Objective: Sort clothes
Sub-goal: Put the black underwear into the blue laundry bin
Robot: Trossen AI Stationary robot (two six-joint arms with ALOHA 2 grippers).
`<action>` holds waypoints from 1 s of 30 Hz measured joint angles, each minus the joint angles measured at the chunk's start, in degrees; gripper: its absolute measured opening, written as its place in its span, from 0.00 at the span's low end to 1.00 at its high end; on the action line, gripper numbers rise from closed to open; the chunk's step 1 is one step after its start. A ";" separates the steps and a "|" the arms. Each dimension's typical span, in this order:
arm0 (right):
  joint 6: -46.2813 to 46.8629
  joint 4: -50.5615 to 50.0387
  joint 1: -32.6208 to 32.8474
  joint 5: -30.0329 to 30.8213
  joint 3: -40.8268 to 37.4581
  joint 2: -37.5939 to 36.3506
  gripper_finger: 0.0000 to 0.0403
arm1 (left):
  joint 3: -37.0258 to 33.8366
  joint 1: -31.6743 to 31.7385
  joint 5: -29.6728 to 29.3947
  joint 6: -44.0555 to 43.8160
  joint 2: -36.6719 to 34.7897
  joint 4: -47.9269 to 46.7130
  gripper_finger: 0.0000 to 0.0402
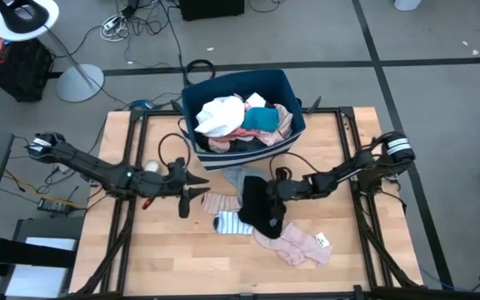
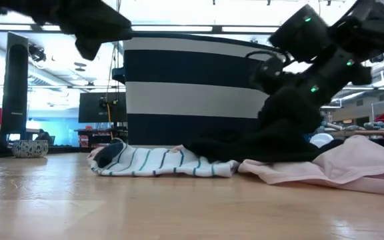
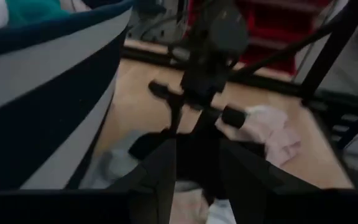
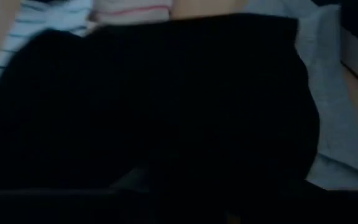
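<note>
A navy bin with white stripes (image 1: 290, 137) stands at the table's far middle, full of clothes (image 1: 240, 117). In front of it lie a black garment (image 1: 261, 208), a white garment with teal stripes (image 1: 230, 223), a pale pink garment (image 1: 294, 244) and a grey one (image 1: 236, 177). My right gripper (image 1: 277, 190) is down on the black garment's far part and closing on it. My left gripper (image 1: 198, 187) hovers open and empty, left of the pile and above the table (image 3: 197, 180). My right gripper is closing on the black garment at its far upper part (image 1: 267, 190), coming from the table's right and slanting down. The cloth itself hides the fingers. The garment rises in a peak under the gripper (image 2: 282, 117). Its lower part (image 2: 245, 150) lies on the other clothes.
The bin's wall (image 2: 192, 87) stands close behind both grippers. A black frame (image 1: 132, 167) runs along the table's left, right and far sides. Bare wood (image 1: 165, 258) shows at the near left. A white tag (image 1: 322, 241) lies on the pink garment.
</note>
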 joint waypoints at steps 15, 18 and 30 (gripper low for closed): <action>-5.59 -23.29 1.24 5.25 15.02 -14.44 0.01 | -7.46 0.04 -0.12 -1.89 -0.18 6.25 0.26; -9.06 -29.36 2.01 7.60 20.67 -17.50 0.01 | -7.45 0.04 -0.12 -1.86 -0.17 6.02 0.26; -31.26 -39.47 -1.95 17.17 46.72 -20.33 0.00 | -7.39 0.04 -0.12 -2.86 -0.15 3.63 0.26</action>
